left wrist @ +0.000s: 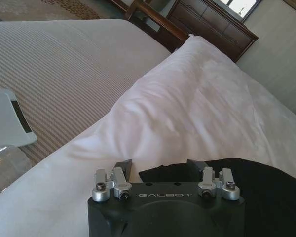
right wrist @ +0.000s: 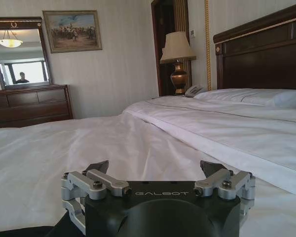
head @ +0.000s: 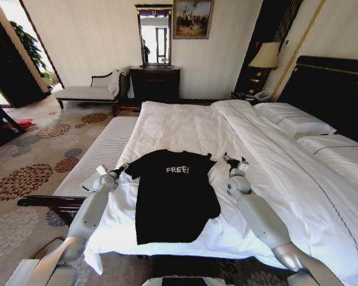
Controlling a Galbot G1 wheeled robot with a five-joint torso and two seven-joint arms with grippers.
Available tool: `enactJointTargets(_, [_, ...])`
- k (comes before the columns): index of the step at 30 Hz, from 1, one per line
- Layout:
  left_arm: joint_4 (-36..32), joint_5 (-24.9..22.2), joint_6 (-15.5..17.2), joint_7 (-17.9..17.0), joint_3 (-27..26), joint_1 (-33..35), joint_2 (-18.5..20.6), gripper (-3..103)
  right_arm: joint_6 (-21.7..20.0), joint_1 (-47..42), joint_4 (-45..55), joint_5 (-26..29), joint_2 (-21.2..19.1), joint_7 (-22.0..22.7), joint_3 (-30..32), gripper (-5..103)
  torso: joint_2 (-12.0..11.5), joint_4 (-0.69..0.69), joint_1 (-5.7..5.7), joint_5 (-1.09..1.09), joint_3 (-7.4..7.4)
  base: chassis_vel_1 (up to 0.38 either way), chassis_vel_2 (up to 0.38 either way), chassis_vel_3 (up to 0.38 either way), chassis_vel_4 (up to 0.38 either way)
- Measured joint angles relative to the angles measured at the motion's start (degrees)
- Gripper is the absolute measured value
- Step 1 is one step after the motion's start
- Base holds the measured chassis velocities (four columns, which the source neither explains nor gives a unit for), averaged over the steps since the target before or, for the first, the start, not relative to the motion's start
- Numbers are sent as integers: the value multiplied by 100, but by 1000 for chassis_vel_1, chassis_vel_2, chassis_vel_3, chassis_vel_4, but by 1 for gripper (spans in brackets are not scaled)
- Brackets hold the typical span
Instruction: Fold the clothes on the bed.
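While spread flat near the bed's (head: 185, 128) foot edge, black T-shirt (head: 174, 196) lies chest-up; left gripper (head: 123, 168) open astride its sleeve edge, right gripper (head: 232, 160) open, empty, beside opposite sleeve.

Black T-shirt (head: 174, 196) (white lettering), white bed (head: 185, 128), floral carpet (head: 30, 173)

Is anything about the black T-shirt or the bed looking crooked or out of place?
The T-shirt lies flat, chest up, only slightly askew, with its hem at the edge of the bed. Left gripper is open at one sleeve; right gripper is open above the sheet. Nothing else stands out.
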Motion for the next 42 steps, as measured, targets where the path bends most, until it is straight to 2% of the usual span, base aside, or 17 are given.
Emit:
enactJointTargets(1, [0,0,0,0,0,0,0,66,0,0,0,0,0,0,0,100,0,0,0,0,0,0,0,0,0])
enactJointTargets(4, [-8,22,-23,7,-1,-1,-11,49,6,35,-47,-1,17,-7,-16,100,0,-1,0,0,0,0,0,0,0])
enactJointTargets(7, [-12,41,-39,6,-7,0,-11,44,10,33,-51,-4,20,-10,-17,100,0,-1,0,0,0,0,0,0,0])
enactJointTargets(10, [-22,97,-71,7,-23,26,-8,28,16,6,-51,-7,18,-12,-9,100,0,-1,0,0,0,0,0,0,0])
enactJointTargets(12, [-28,110,-83,7,-28,36,-7,28,16,-3,-51,-7,15,-13,-3,100,0,-1,0,0,0,0,0,0,0])
enactJointTargets(16, [-108,144,-142,-8,-65,87,19,6,20,-30,-28,-8,-19,-14,38,100,0,-1,0,-1,0,0,0,0,0])
enactJointTargets(18, [-130,144,-154,-16,-82,89,36,3,22,-38,-21,-7,-26,-15,50,100,0,-1,0,-1,0,0,0,0,0])
enactJointTargets(29, [-199,52,-223,-64,-213,-1,190,0,24,-76,-3,3,-26,-12,76,100,0,-1,-1,0,0,0,0,0,0])
enactJointTargets(42, [19,153,-278,-78,-211,-170,145,0,31,-112,-116,-28,9,-13,42,100,0,-1,0,0,0,0,0,0,0])
